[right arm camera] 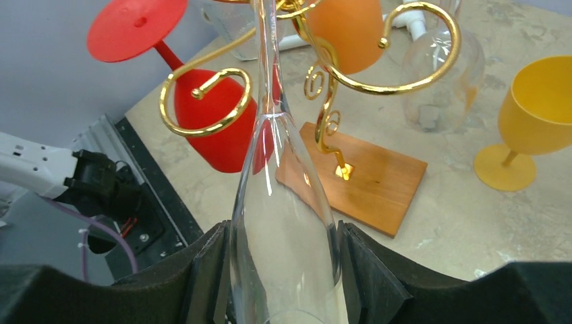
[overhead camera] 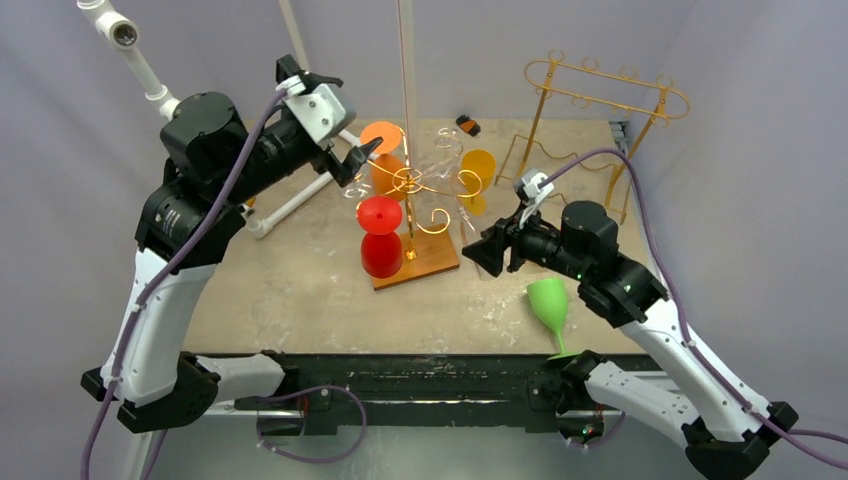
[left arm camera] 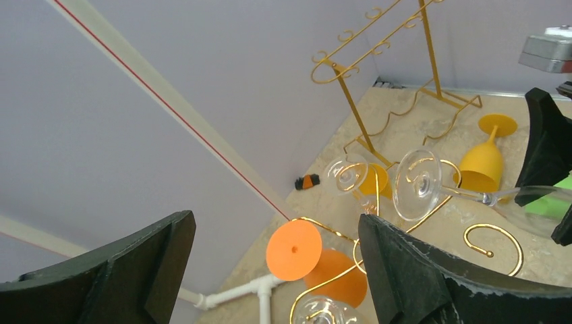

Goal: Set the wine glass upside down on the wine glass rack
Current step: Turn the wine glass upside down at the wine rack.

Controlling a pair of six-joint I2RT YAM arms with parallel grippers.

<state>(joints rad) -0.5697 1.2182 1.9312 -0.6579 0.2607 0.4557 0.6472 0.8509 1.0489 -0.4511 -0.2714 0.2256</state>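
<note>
Top external: the left gripper (overhead camera: 355,158) hovers beside the gold wine glass rack (overhead camera: 430,262), and the right gripper (overhead camera: 487,252) faces the rack from the opposite side. Left wrist: its fingers (left arm camera: 432,277) are spread wide with nothing between them. Right wrist: the right gripper's two pads clamp the bowl of the clear wine glass (right arm camera: 283,223), whose stem reaches up among the rack's hooks.

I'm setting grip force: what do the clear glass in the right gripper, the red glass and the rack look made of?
Clear glass: transparent, glossy, sharp highlights; glass or clear acrylic, cannot tell. Red glass: opaque, smooth, evenly coloured; likely plastic. Rack: thin, shiny gold wire, apparently metal, on a base with visible grain, probably wood.
</note>
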